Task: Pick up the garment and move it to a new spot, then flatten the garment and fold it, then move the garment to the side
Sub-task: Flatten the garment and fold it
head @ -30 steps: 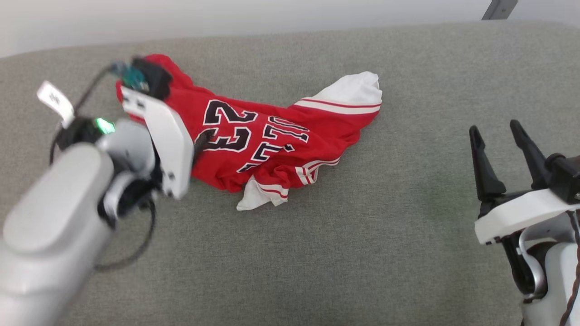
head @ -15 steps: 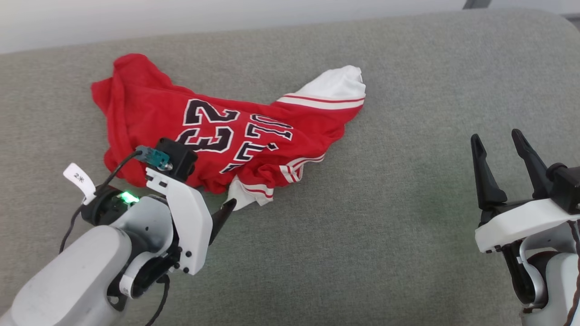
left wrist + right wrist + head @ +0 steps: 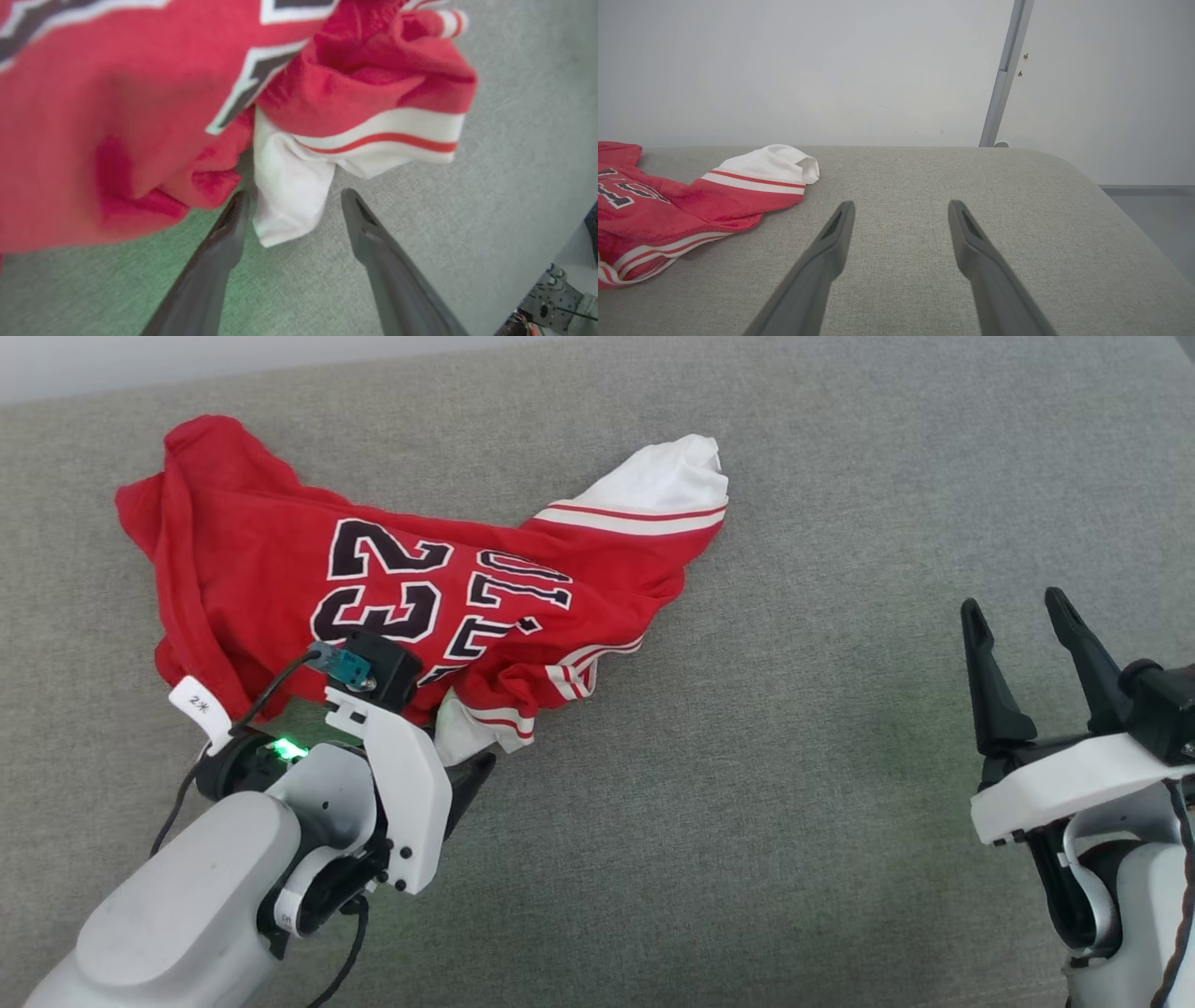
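Note:
The garment [image 3: 280, 560], a red jersey with black 23 lettering and white striped sleeves, lies crumpled on the grey padded surface [image 3: 794, 821] at the left. My left gripper [image 3: 459, 758] sits at its near edge, open. In the left wrist view a white sleeve corner [image 3: 287, 205] lies between the spread fingers of the left gripper [image 3: 294, 196], under the red cloth [image 3: 117, 116]. Well to the right of the shirt, my right gripper [image 3: 1013, 602] stands open with nothing in it. In the right wrist view the right gripper [image 3: 901, 204] points across bare fabric, with the garment [image 3: 668, 205] at the left.
A white wall and a slanted grey metal post [image 3: 1006, 74] stand behind the surface. The surface's rounded right edge [image 3: 1115, 196] drops to a grey floor. A black cable [image 3: 271, 686] with a white tag loops over my left wrist.
My left gripper has come back from the garment's far left end to its near edge, by the white sleeve. The camera has tilted, shifting the whole picture. The right gripper has stayed put.

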Tool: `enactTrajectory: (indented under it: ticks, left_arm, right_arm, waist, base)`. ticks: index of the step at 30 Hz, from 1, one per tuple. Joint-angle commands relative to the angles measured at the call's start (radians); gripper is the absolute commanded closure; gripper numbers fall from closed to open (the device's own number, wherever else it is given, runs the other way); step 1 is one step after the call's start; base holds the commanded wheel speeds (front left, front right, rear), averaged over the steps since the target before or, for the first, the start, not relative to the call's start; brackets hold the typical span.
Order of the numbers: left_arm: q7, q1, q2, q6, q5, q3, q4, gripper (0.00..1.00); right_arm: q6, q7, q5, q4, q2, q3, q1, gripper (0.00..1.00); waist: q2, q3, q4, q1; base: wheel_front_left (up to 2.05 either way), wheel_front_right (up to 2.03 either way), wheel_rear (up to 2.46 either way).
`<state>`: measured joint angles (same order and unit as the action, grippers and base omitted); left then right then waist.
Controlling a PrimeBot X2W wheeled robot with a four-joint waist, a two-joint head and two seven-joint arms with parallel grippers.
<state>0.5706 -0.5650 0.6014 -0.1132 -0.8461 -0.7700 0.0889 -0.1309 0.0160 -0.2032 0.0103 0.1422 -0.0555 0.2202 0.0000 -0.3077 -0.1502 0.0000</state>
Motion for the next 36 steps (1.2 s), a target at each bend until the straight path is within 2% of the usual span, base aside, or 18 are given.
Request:
enactTrajectory:
  ticks: [1,8,9,10,13,18,26,30,36]
  left_arm:
    - [-0.010,-0.017,-0.003,0.009,0.019,-0.004,0.025,0.00]
    - [-0.025,-0.053,-0.031,0.021,0.037,-0.018,0.104,0.00]
    - [-0.025,-0.060,-0.045,0.017,0.029,-0.016,0.129,0.69]
    - [-0.027,-0.064,-0.047,0.017,0.034,-0.017,0.139,1.00]
    - [-0.025,-0.061,-0.060,0.018,0.017,-0.017,0.156,1.00]
    - [-0.019,-0.040,-0.048,0.004,0.003,-0.009,0.121,1.00]
    - [0.011,0.011,0.016,-0.055,0.004,0.007,0.007,1.00]
    - [0.074,0.078,0.102,-0.153,-0.004,0.027,-0.102,1.00]
    - [0.142,0.163,0.253,-0.255,0.022,0.041,-0.171,1.00]
  right_arm:
    - [0.000,-0.010,-0.005,0.007,0.001,0.005,0.016,0.00]
    - [0.000,-0.016,-0.005,0.017,0.003,0.008,0.024,0.00]
    - [0.000,-0.018,-0.005,0.020,0.002,0.008,0.026,0.00]
    - [0.000,-0.018,-0.004,0.022,0.001,0.009,0.027,0.00]
    - [0.000,-0.019,-0.005,0.026,-0.002,0.011,0.029,0.00]
    - [0.000,-0.021,-0.003,0.030,0.002,0.001,0.019,0.00]
    - [0.000,-0.016,0.005,0.034,0.004,-0.008,0.001,0.00]
    - [0.000,-0.008,0.008,0.037,0.009,-0.012,-0.009,0.00]
    - [0.000,0.010,0.008,0.037,0.013,-0.009,-0.026,0.00]
  waist:
    - [0.0000,-0.006,-0.005,0.0000]
    - [0.0000,-0.013,-0.007,0.0000]
    - [0.0000,-0.013,-0.007,0.0000]
    - [0.0000,-0.013,-0.008,0.0000]
    - [0.0000,-0.014,-0.008,0.0000]
    - [0.0000,-0.010,0.003,0.0000]
    - [0.0000,0.012,0.038,0.0000]
    - [0.0000,0.036,0.074,0.0000]
    - [0.0000,0.067,0.111,0.0000]
  base:
    - [0.00,0.00,0.00]
    - [0.00,0.00,0.00]
    - [0.00,0.00,0.00]
    - [0.00,0.00,0.00]
    - [0.00,0.00,0.00]
    - [0.00,0.00,0.00]
    - [0.00,0.00,0.00]
    - [0.00,0.00,0.00]
    - [0.00,0.00,0.00]
